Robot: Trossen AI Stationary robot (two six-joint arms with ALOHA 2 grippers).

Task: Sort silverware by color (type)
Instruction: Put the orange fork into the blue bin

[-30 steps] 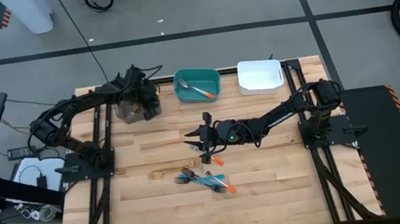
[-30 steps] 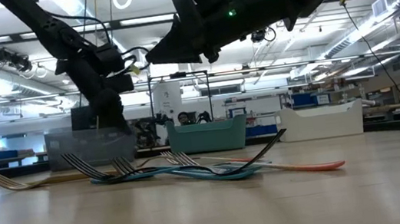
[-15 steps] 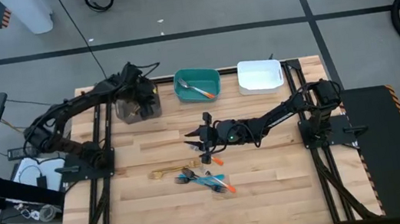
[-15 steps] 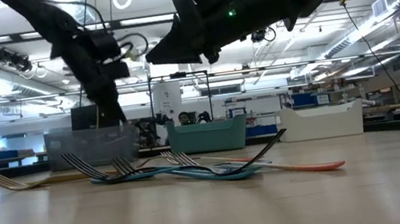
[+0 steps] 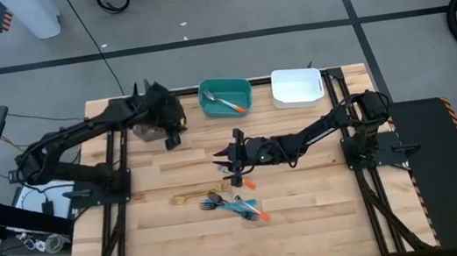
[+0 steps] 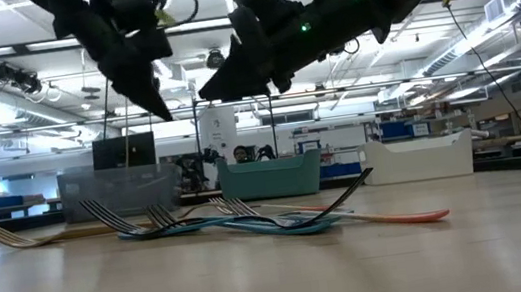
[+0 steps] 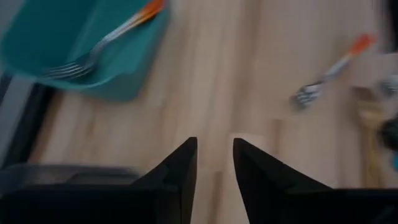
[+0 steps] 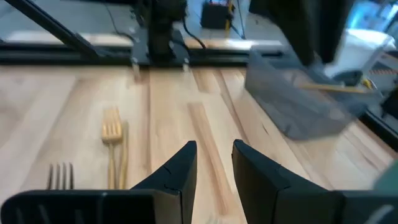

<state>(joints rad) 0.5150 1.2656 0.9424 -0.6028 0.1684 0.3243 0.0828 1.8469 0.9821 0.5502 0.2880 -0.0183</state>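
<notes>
High view: the table (image 5: 312,223) is carrying three bins along its far edge and a loose pile of cutlery near the middle.
Left gripper (image 5: 172,139): hanging above the wood just beside the grey bin (image 5: 148,131), between it and the teal bin (image 5: 225,97); its fingers (image 7: 180,167) are standing a narrow gap apart with nothing between them, only bare boards showing through the gap.
Right gripper (image 5: 222,157): hovering over mid-table, jaws parted by a narrow gap and holding nothing; bare wood is showing between its fingers (image 8: 176,167).
Silverware pile (image 5: 237,205): lying on the table below and just ahead of the right jaws, well clear of the left jaws; blue-handled forks (image 6: 220,222) are overlapping each other, with an orange-handled piece (image 6: 391,216) sticking out to one side.
Gold fork (image 5: 190,197): lying flat at the edge of the pile, ahead of the right jaws in the right wrist view (image 8: 112,132).
Orange-handled fork (image 5: 227,103): sitting inside the teal bin, ahead of the left jaws and off to one side (image 7: 99,46).
White bin (image 5: 296,86): sitting beyond the teal bin, far from both jaws.
Grey bin contents: a gold-coloured piece is lying inside (image 8: 333,88); cannot tell what type.
</notes>
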